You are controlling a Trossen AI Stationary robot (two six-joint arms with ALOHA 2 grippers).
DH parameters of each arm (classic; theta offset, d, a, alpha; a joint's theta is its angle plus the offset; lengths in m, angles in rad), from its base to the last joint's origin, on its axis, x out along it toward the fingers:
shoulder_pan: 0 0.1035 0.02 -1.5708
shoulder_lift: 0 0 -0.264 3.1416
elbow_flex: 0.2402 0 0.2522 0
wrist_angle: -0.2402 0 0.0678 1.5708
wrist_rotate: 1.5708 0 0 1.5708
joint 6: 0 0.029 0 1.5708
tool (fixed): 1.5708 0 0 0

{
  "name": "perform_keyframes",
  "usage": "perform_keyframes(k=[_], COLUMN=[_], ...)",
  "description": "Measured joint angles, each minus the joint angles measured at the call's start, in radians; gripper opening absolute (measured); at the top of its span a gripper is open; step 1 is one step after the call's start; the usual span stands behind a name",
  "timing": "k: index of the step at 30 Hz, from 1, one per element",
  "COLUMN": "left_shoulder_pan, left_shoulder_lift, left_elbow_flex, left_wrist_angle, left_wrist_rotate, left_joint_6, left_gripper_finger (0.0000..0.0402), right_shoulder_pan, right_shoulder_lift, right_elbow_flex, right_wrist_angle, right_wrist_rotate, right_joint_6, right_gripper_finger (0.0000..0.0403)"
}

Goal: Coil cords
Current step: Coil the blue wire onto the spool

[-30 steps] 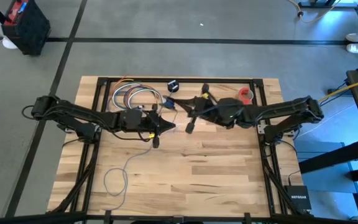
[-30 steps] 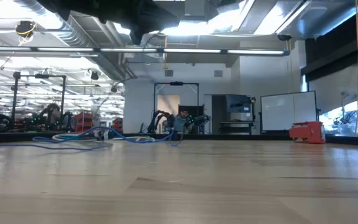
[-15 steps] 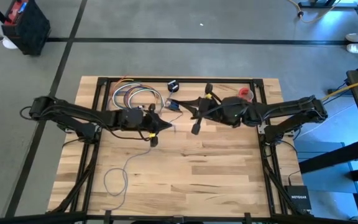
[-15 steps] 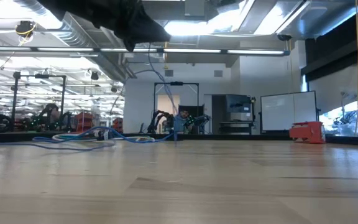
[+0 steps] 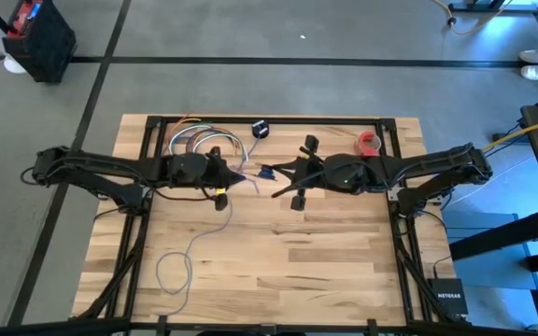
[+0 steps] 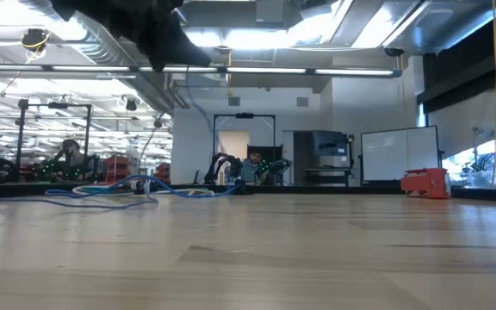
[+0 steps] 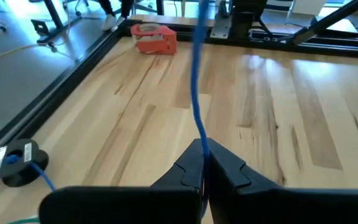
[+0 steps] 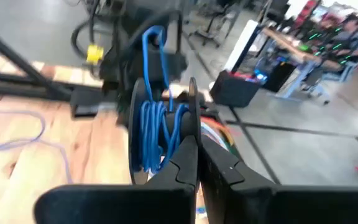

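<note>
Gripping the cord [image 7: 196, 93] above mid-table, left gripper [image 7: 202, 163] pinched shut on the strand.
Right gripper [image 8: 191, 163] clamps a spool wound with its blue turns; slack loops near front-left edge. "NETGEAR" box [image 5: 446, 299] on floor.

Blue cord [image 7: 195, 93], black disc [image 7: 18, 163], red tape roll [image 7: 155, 38], pale wooden table [image 7: 303, 124].

Multicoloured wire bundle [image 5: 197, 145] lay near desk [image 5: 325, 271] far edge, left of centre. Separate black disc [image 5: 260, 129] sat at far edge, mid-span. Red tape roll [image 5: 370, 143] sat toward far right corner. Black bin [image 5: 37, 39] stood on floor beyond far left corner.
</note>
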Motion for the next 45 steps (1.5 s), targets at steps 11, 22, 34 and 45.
perform_keyframes(k=[11, 22, 34, 45], left_shoulder_pan=[-0.011, -0.005, -0.024, -0.003], left_shoulder_lift=[0.024, -0.03, -0.063, 0.142], left_elbow_flex=[0.001, 0.184, 0.141, 0.042], left_wrist_angle=[0.028, -0.448, -0.193, 0.264], left_wrist_rotate=[0.026, 0.026, 0.026, 0.058], left_joint_6=[0.042, 0.034, 0.11, 0.218], left_gripper_finger=[0.0004, 0.0124, 0.0143, 0.0143], right_shoulder_pan=[0.004, 0.003, 0.003, 0.003], right_shoulder_lift=[-0.005, -0.005, -0.005, -0.005], right_elbow_flex=[0.0, 0.0, 0.0, 0.0], right_wrist_angle=[0.071, 0.032, -0.026, -0.025], right_wrist_rotate=[0.043, 0.173, 0.185, 0.166], right_joint_6=[-0.049, -0.102, -0.088, -0.076], right_gripper_finger=[0.001, 0.001, 0.001, 0.001])
